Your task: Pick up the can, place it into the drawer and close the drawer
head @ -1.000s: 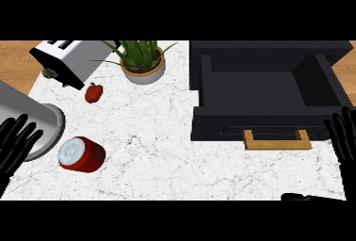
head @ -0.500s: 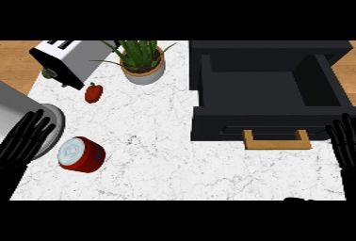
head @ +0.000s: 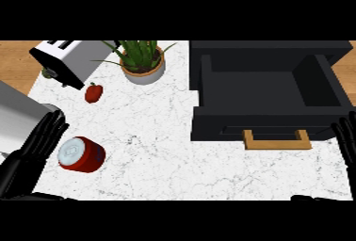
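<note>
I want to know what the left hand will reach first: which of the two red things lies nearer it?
The red can, lying just right of the left hand. The small red pepper sits farther up the counter, near the toaster.

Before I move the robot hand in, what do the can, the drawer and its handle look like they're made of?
The can: probably metal, with a glossy red wall and a pale silvery lid. The drawer: matte black, flat and without sheen; painted wood or plastic, hard to tell. The handle: tan, seemingly unpainted wood, no visible grain.
</note>
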`<state>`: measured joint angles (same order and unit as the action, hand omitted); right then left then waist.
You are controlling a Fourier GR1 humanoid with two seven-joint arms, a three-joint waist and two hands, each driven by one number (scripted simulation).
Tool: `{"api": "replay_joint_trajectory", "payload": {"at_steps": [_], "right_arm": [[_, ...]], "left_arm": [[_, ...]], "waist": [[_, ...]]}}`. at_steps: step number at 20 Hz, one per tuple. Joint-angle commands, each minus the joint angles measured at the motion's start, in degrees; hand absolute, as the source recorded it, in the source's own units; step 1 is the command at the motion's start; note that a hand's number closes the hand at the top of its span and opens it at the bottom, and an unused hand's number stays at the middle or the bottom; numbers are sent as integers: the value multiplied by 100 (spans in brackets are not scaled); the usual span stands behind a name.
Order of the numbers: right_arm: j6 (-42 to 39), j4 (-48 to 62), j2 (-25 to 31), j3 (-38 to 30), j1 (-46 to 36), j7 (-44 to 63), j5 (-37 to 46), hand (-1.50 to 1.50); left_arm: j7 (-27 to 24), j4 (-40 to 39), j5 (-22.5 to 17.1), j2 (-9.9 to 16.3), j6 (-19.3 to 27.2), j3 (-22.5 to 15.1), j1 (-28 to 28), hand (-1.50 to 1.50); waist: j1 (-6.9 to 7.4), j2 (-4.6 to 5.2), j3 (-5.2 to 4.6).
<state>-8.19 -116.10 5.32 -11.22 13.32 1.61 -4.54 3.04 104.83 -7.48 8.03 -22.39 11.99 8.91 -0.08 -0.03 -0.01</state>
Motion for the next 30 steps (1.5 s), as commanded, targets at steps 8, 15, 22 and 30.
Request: {"api": "replay_joint_trajectory", "payload": {"at_steps": [8,15,22,30], "right_arm": [[-116,164,-140,-37,-46,-164,221,-150],[-44,-49,-438,195,135,-208,487,-150],[-249,-151,-312,-21,216,-152,374,-150],[-238,-127,-420,-22,120,-217,311,-150]], "left_arm": [[-1334,-1769,329,280,-304,515,-306,-150],[-2173,-2933,737,538,-372,611,-558,-150],[-2513,-3500,757,857,-608,773,-682,-150],[-3280,-4379,1124,818,-344,695,-805,-150]], "waist": [[0,3,0],[-9,4,-1],[-13,2,-1],[-12,1,0]]}}
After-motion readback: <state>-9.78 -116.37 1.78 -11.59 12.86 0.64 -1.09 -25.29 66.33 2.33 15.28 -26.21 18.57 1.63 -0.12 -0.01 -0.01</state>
